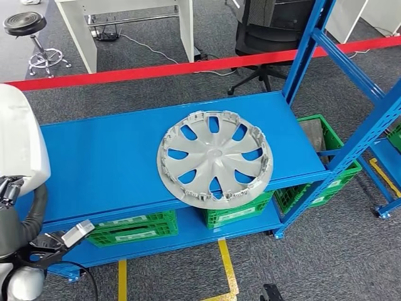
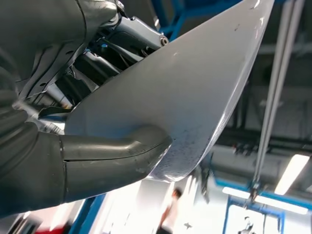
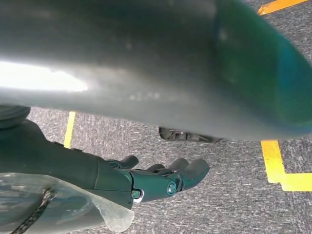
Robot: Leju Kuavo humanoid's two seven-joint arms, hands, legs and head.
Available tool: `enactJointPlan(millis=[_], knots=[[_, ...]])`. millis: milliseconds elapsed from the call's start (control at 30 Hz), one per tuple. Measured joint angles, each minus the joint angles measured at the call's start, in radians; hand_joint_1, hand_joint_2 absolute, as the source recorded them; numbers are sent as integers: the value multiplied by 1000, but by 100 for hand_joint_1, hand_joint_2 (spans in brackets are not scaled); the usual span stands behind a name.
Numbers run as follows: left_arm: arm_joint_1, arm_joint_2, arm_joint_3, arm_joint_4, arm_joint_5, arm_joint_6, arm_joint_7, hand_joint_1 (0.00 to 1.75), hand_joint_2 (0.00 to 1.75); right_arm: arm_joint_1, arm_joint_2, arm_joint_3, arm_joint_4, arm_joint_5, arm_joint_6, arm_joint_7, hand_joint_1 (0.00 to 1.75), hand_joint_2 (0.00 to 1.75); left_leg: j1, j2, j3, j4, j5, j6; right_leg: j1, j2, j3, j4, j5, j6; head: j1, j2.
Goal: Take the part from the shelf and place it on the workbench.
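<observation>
The part is a silver wheel cover (image 1: pixel 215 160) lying flat on the blue shelf board (image 1: pixel 104 163), right of the middle, with its near rim over the board's front edge. No hand touches it. My left arm (image 1: pixel 26 229) is bent at the lower left, well left of the cover. In the left wrist view my left hand (image 2: pixel 55 73) shows a straight thumb (image 2: pixel 110 156) beside a smooth silver surface (image 2: pixel 191 92); I cannot tell what that surface is. My right hand (image 3: pixel 158 180) hangs above the grey carpet with loose, empty fingers.
Green crates (image 1: pixel 132 227) (image 1: pixel 236 212) (image 1: pixel 331 169) sit on the lower shelf. A slanted blue upright (image 1: pixel 307 50) stands at the shelf's right end. Behind run red barrier tape (image 1: pixel 189 66), an office chair (image 1: pixel 269 31) and a stool (image 1: pixel 28 28). Yellow lines (image 1: pixel 228 266) mark the floor.
</observation>
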Motion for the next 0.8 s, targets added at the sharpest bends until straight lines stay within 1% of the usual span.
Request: enactJointPlan(millis=[167,400,800], knots=[[0,-20,0,-55,-41,0,-12,175,175,0,0,0,0,0,0,-2,0,0,0,0,0,0,0,0,0,0,0,0,0,0,0,0],[1,-33,9,-60,-46,0,-13,175,175,0,0,0,0,0,0,-5,0,0,0,0,0,0,0,0,0,0,0,0,0,0,0,0],[2,-35,15,-60,-73,0,-14,175,175,0,0,0,0,0,0,-8,0,0,-1,0,0,1,0,0,-1,0,0,0,0,0,0,0]])
